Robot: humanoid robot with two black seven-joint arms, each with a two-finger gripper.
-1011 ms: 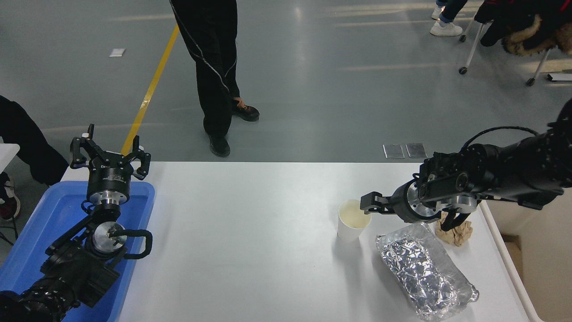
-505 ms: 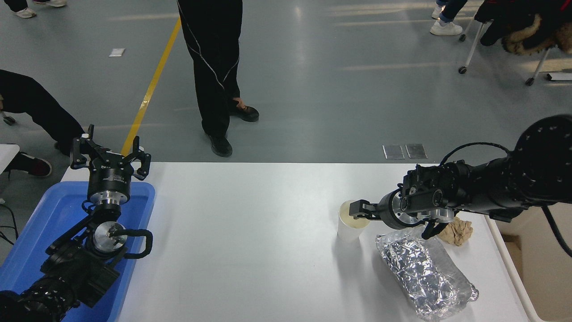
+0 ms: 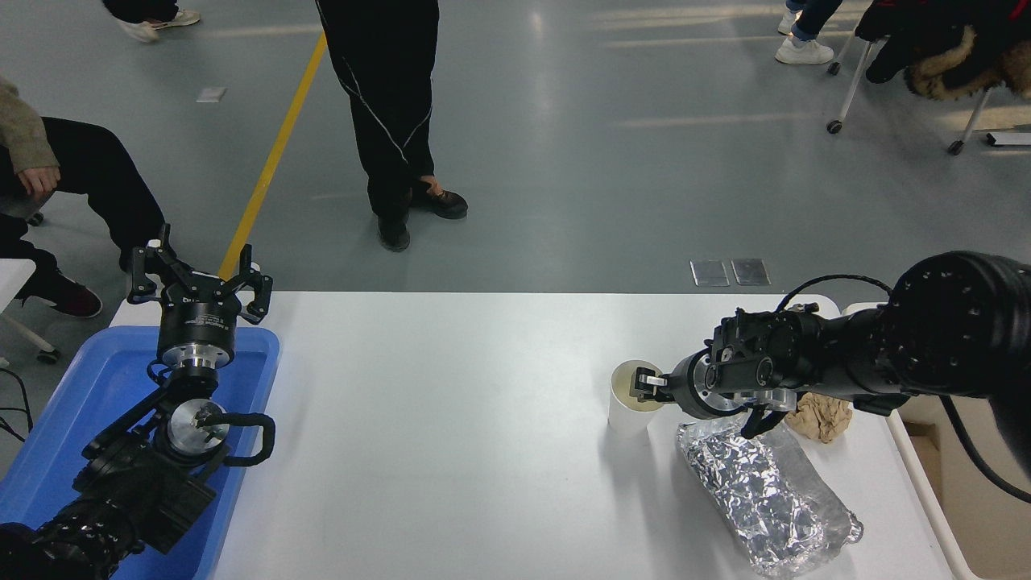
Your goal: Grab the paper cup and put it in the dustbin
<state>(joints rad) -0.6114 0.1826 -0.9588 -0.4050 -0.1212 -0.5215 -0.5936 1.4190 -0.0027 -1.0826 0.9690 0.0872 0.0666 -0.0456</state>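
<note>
The paper cup [image 3: 627, 411] stands upright on the white table [image 3: 451, 419], right of the middle, its cream inside showing. My right gripper [image 3: 644, 380] comes in from the right and its tip is at the cup's right rim, reaching over the opening; the view is side-on, so its state is unclear. The dustbin [image 3: 991, 499] is the cream-white bin past the table's right edge, partly hidden by my right arm. My left gripper [image 3: 197, 278] is parked at the lower left, open and empty.
A crumpled foil packet [image 3: 765, 491] lies just right of the cup, under my right arm. A crumpled brown paper ball [image 3: 821, 419] lies behind it. A blue tray [image 3: 72, 411] sits under my left arm. People stand and sit beyond the table's far edge.
My right gripper has moved left and a little down, from beside the cup to over its right rim. The cup has not moved. A person at the far left has moved in.
</note>
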